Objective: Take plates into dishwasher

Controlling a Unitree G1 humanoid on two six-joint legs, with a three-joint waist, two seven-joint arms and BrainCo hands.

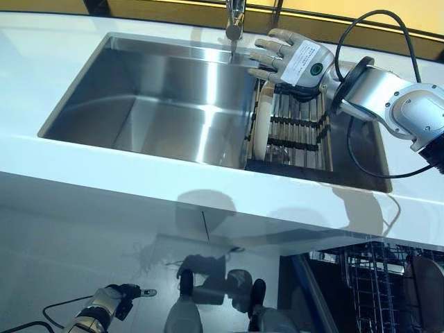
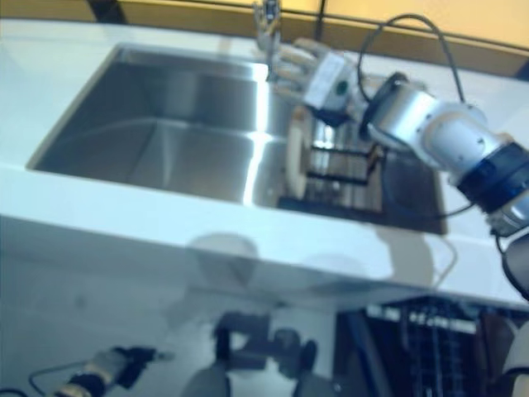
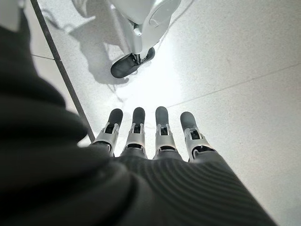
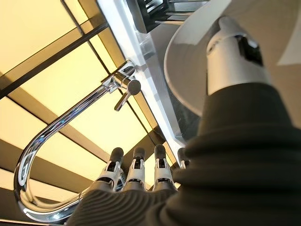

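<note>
A white plate (image 1: 259, 128) stands on edge at the left end of a dish rack (image 1: 298, 132) in the right part of the steel sink (image 1: 159, 104). My right hand (image 1: 291, 59) hovers just above the plate's top edge, by the tap, with its fingers straight and spread. In the right wrist view the plate (image 4: 197, 66) shows close behind the thumb (image 4: 230, 56), and I cannot tell whether they touch. My left hand (image 1: 114, 300) hangs low by the floor at the lower left, its fingers (image 3: 162, 127) straight and holding nothing.
The chrome tap (image 1: 234, 21) rises at the sink's back edge beside my right hand. A white counter (image 1: 104, 180) surrounds the sink. The open dishwasher with its wire rack (image 1: 374, 277) shows below the counter at the lower right.
</note>
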